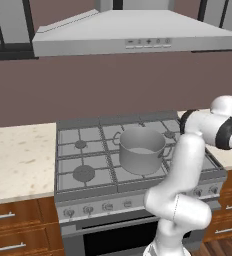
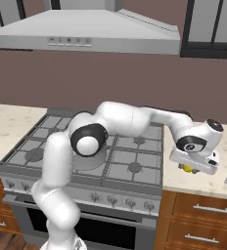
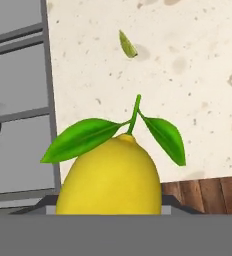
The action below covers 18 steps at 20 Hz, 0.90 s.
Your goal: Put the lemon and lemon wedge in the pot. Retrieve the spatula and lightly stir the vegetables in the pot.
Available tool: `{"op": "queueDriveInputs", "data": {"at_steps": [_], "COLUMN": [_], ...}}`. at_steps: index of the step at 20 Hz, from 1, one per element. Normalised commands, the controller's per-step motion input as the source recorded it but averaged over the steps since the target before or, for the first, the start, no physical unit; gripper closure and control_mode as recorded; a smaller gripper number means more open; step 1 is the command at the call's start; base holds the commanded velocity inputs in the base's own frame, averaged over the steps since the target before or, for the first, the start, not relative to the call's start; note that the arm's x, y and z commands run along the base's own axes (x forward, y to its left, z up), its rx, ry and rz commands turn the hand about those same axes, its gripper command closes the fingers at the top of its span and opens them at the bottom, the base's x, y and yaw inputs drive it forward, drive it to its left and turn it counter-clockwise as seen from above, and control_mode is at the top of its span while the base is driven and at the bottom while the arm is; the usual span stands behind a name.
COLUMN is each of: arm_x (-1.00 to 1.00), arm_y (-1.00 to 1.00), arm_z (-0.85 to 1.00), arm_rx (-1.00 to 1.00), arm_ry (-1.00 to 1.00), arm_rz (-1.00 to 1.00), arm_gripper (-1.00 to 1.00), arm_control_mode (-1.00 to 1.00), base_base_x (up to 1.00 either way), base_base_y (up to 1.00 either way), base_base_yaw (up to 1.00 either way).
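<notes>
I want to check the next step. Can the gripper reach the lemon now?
It already has. The gripper holds the lemon between its fingers, above the counter beside the stove.

The lemon (image 3: 109, 175) sits low in the hand view, right where the fingers come up, large and close. It is bright yellow, with a green stem rising from its tip and two green leaves (image 3: 83, 137) spreading to either side. Beyond it lies a pale speckled counter (image 3: 188, 60), and farther out from the fingers a small green-yellow sliver (image 3: 127, 44) rests on that counter, apart from the lemon. To one side runs the grey stove grate (image 3: 18, 100). A strip of brown wood (image 3: 203, 192) shows beside the lemon.
</notes>
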Motion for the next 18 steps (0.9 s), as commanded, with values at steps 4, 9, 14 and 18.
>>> {"op": "queueDriveInputs", "data": {"at_steps": [4, 9, 14, 18], "arm_x": [-0.50, -0.32, -0.04, 0.00], "arm_y": [0.83, 0.96, 0.99, 0.99], "arm_z": [0.58, 0.47, 0.33, 0.27], "arm_rx": [0.00, -0.04, -0.06, -0.04], "arm_ry": [0.02, 0.00, 0.00, 0.00], "arm_rz": [0.00, 0.11, 0.11, 0.11], "arm_gripper": [1.00, 1.00, 1.00, 1.00], "arm_control_mode": [-1.00, -1.00, -1.00, -1.00], "base_base_x": [0.00, 0.00, 0.00, 0.00], "base_base_y": [0.00, 0.00, 0.00, 0.00], "base_base_yaw": [0.00, 0.00, 0.00, 0.00]}}
